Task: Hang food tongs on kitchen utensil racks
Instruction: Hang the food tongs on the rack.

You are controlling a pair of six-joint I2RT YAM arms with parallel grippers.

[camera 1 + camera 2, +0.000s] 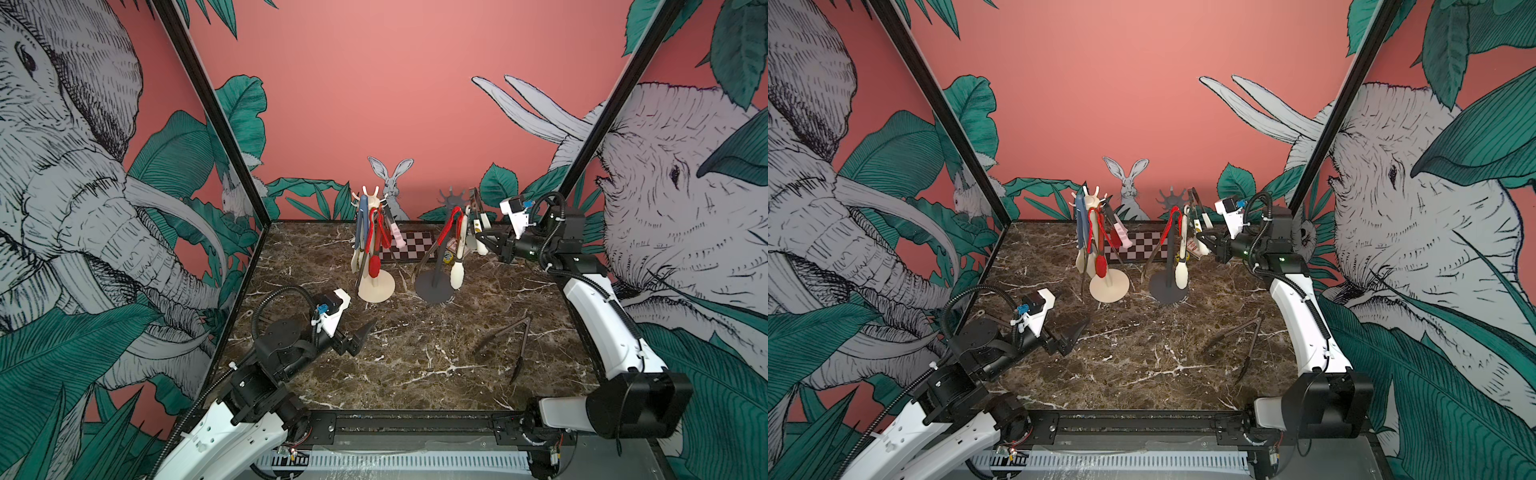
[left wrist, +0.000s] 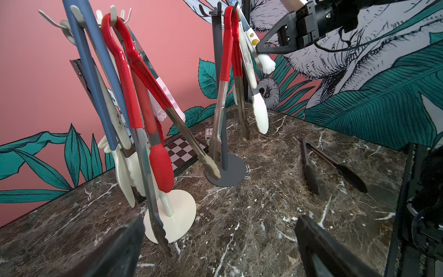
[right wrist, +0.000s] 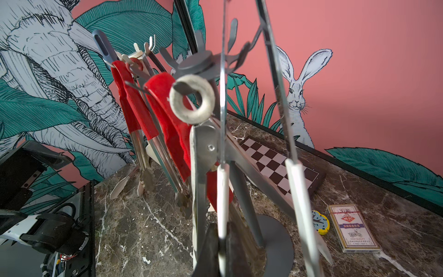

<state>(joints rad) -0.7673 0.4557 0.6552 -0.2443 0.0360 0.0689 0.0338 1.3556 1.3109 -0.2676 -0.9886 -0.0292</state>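
Tongs [image 2: 251,36] near-upright, tips down, clamped in right fingers [image 1: 490,242] beside grey rack [image 1: 434,289]; left fingers [image 2: 318,242] apart.

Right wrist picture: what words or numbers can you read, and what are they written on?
"HIGH QUALITY": on the flat cream-and-gold cardboard box lying on the brown marble table.
The red emblem characters and the fine print on that box: too blurred to read.
Small yellow round clock-faced thing beside the box: its marks are too small to read.
No other writing shows in any view.
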